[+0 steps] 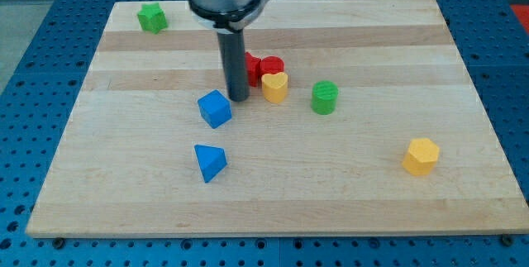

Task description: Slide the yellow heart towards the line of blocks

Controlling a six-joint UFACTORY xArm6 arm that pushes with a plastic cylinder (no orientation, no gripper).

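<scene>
Far left near the top: green star (152,17). Lower, blue cube (215,108), blue triangle (209,162). Upright rod from the top, my tip (239,99) just beside the cube; no gripper to tell. Then red blocks (263,67), touching yellow heart (275,87), green cylinder (325,97), yellow hexagon (421,155) well apart.

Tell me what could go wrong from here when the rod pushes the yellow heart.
1. My tip stands just left of the yellow heart, with red blocks touching the heart from behind; a push may drag them along.
2. The green block sits close on the heart's right; a rightward push could knock it away.
3. The blue cube lies beside my tip and might be bumped while repositioning.
</scene>
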